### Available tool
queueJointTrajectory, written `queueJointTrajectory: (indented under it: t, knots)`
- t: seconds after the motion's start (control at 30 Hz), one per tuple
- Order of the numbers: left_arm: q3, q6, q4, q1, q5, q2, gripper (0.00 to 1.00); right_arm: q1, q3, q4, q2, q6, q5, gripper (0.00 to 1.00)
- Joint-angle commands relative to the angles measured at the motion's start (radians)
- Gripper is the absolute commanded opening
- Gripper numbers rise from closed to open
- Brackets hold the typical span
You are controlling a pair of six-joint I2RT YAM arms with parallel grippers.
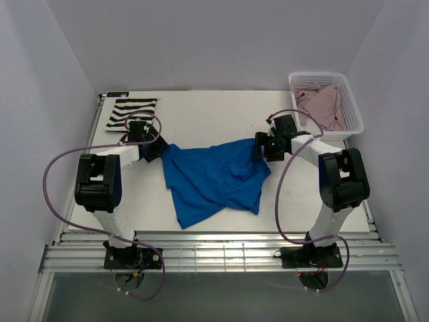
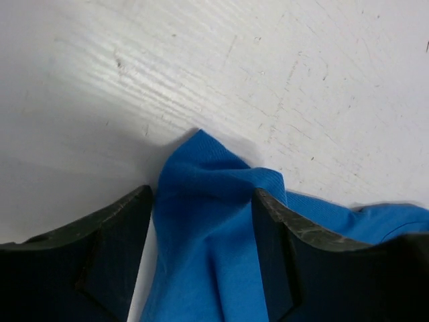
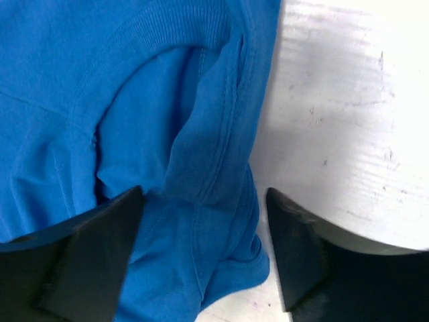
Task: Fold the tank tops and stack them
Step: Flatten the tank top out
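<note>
Both arms are stretched forward, the left gripper (image 2: 201, 194) and right gripper (image 3: 204, 194) set with jaws apart astride far corners of the blue tank top (image 1: 214, 178) on the table (image 1: 201, 111), the pink top (image 1: 325, 104) bundled in the basket (image 1: 354, 107).

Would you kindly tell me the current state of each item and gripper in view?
blue tank top: unfolded, rumpled on table
striped tank top: folded, far left corner
pink tank top: crumpled in basket
basket: upright, far right corner
left gripper: open, straddling blue tank top corner
right gripper: open, straddling blue tank top edge
</note>
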Motion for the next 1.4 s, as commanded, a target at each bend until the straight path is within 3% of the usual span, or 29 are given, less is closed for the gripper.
queueJointTrajectory:
  t: [0.0,0.07,0.1,0.17,0.2,0.23,0.4,0.83,1.0,1.17,1.3,1.37]
  knots:
    - [0.022,-0.008,0.021,0.004,0.051,0.056,0.7,0.005,0.048,0.052,0.017,0.026,0.026,0.75]
    - [0.038,-0.008,0.017,0.002,0.057,0.079,0.54,0.005,0.057,0.045,0.031,0.026,0.035,0.62]
    - [0.041,-0.008,0.017,0.004,0.057,0.081,0.38,0.005,0.068,0.043,0.034,0.026,0.041,0.45]
    - [0.048,-0.003,0.017,0.002,0.059,0.081,0.19,0.005,0.077,0.04,0.039,0.024,0.037,0.29]
    - [0.051,0.0,0.015,0.002,0.061,0.072,0.04,0.007,0.08,0.042,0.036,0.024,0.029,0.17]
    - [0.055,0.001,0.006,0.004,0.057,0.066,0.0,0.005,0.085,0.043,0.034,0.024,0.026,0.11]
    - [0.078,0.026,-0.035,0.004,0.039,-0.019,0.0,0.005,0.121,0.002,-0.029,0.009,0.056,0.08]
    - [0.133,0.083,-0.138,0.002,-0.044,-0.574,0.0,-0.052,0.332,-0.21,-0.421,-0.133,0.046,0.08]
    - [0.212,0.103,-0.153,0.002,0.008,-0.748,0.0,-0.058,0.449,-0.228,-0.59,-0.184,0.001,0.08]
    - [0.309,0.127,-0.179,0.004,0.001,-0.873,0.0,-0.058,0.555,-0.237,-0.72,-0.232,-0.04,0.08]
    - [0.349,0.127,-0.15,0.002,0.022,-0.965,0.0,-0.056,0.559,-0.167,-0.82,-0.229,-0.173,0.08]
    - [0.442,0.144,-0.231,0.002,-0.048,-0.933,0.0,-0.058,0.655,-0.222,-0.805,-0.233,-0.079,0.08]
